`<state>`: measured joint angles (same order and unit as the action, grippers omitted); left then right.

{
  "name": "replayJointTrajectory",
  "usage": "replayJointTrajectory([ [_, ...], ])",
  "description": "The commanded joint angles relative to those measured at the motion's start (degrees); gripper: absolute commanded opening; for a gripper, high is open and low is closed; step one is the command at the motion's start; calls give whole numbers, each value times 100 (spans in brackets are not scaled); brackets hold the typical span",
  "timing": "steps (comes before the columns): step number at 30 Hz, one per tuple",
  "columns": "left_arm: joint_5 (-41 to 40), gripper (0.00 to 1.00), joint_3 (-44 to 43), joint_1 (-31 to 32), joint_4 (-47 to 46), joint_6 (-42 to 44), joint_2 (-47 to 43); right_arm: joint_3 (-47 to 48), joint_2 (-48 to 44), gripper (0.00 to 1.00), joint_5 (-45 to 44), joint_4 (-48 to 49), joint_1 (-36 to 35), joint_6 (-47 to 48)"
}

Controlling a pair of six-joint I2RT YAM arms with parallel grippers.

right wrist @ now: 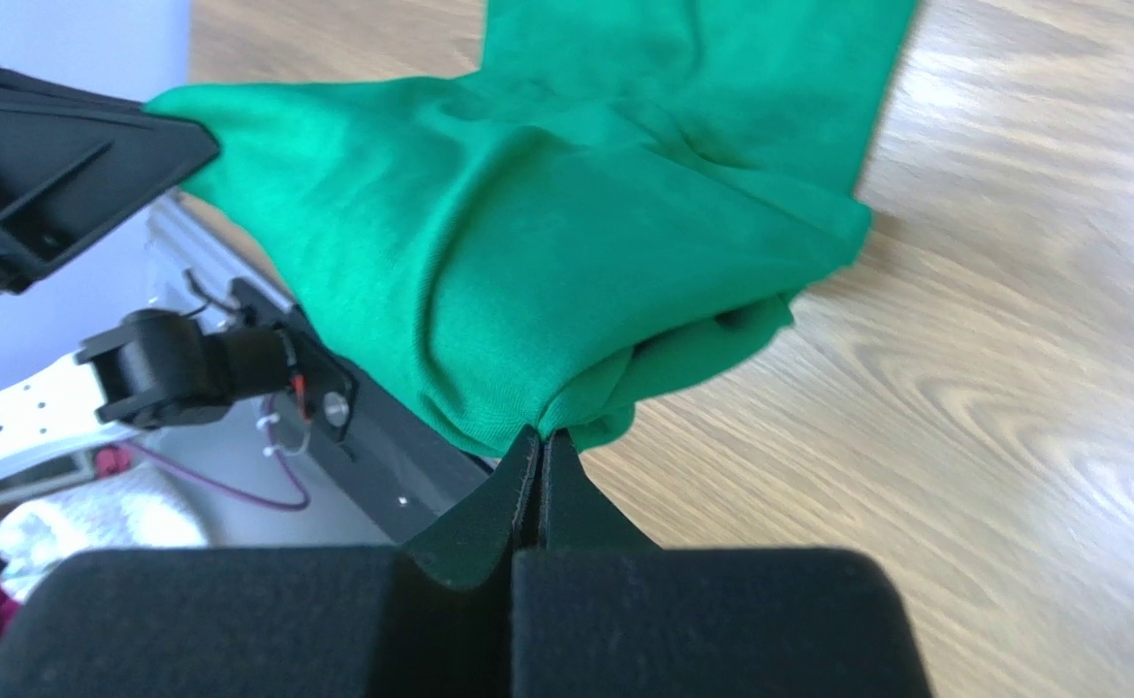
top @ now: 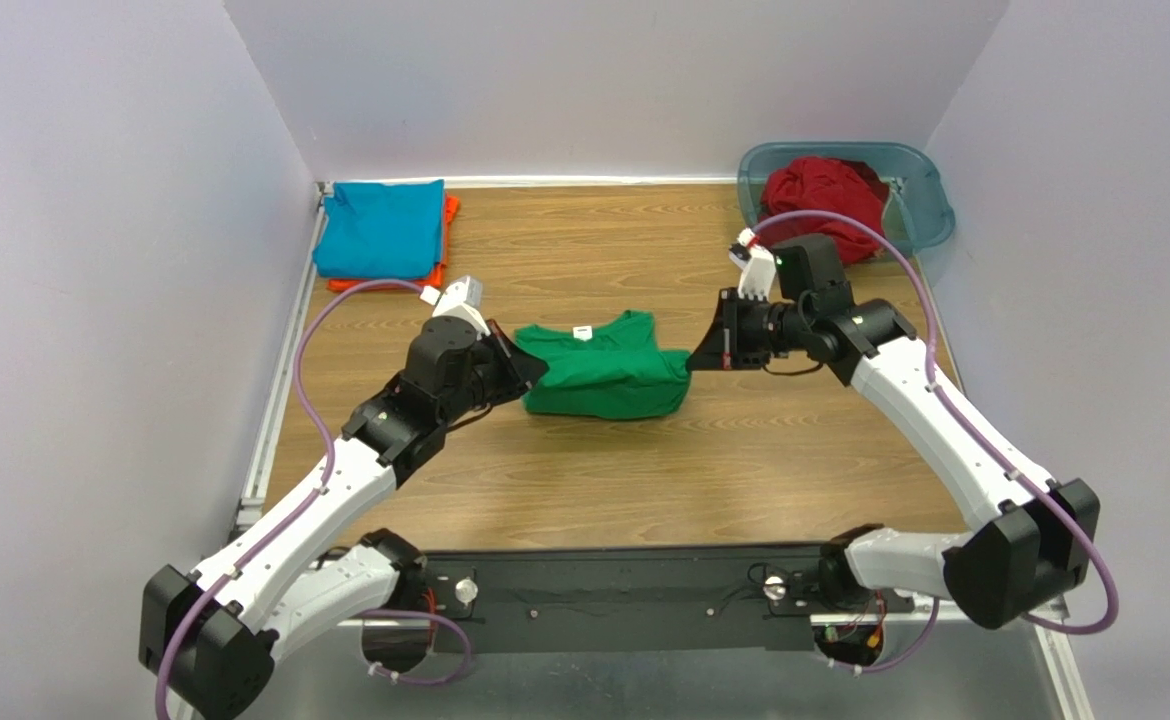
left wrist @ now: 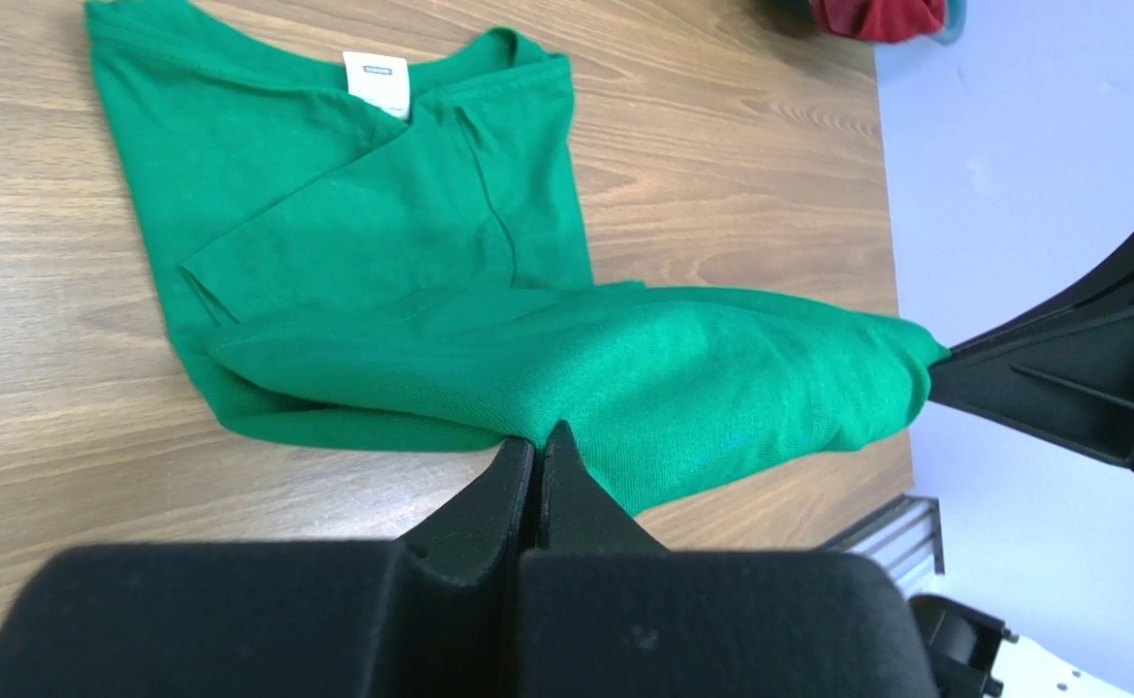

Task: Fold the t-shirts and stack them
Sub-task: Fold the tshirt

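The left pincer (left wrist: 537, 448) and the right pincer (right wrist: 541, 444) are each pinching one end of a doubled-over edge of the green t-shirt (top: 606, 371), jaws pressed tight on the cloth. The fold is hanging taut between them, just off the desk (top: 621, 480), probably so it travels evenly. The collar half is lying flat beyond the left pincer. Both arms are reaching in low from opposite sides, wrists facing each other.
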<state>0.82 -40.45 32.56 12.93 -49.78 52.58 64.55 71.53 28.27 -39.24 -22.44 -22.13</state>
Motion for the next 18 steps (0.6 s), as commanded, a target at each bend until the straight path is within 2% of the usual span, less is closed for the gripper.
replayJointTrajectory([
  [1,-450,0,-51,-74,105,-129,-116,303,203,1,592,329,2,121],
  [9,-767,0,292,-311,87,-374,-406,619,783,1,495,716,2,60],
  [18,-873,0,46,-627,-185,-199,165,795,1320,1,250,910,2,-116],
])
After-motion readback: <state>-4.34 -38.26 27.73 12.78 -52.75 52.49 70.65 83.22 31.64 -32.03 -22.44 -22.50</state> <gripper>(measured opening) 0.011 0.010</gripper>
